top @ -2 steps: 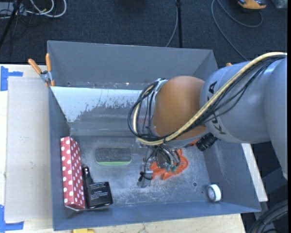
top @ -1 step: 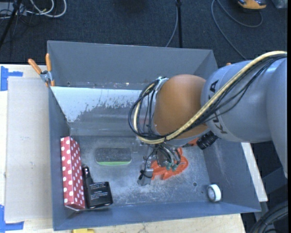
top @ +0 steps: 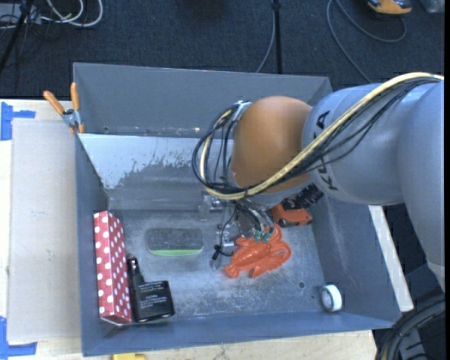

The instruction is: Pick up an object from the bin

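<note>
Bin point(top: 172, 103), front edge to back wall. Front right corner: small white ring, like a tape roll point(top: 331, 298), standing on its edge and well apart from everything else. Front left: a flat black bottle with a cap point(top: 151, 298) lies touching the right side of a long red box with white dots point(top: 111, 268), which runs along the left wall. Mid-floor, right of centre: an orange-red toy point(top: 259, 257), lumpy with several stubby limbs, lying flat. The gripper point(top: 223, 247) is down low at the toy's left end, just beside or against it; contact cannot be confirmed. Wrist cables and hardware cover the tip, so I cannot tell whether it is open or closed, nor whether it has hold of anything. Left of the gripper, near it but apart, lies a grey sponge with a green lower edge point(top: 174, 241). Further back, by the right wall, a small orange and black thing point(top: 292, 214) is partly hidden under the arm. The arm's orange cover point(top: 274, 137) stands over the bin's rear half.
</note>
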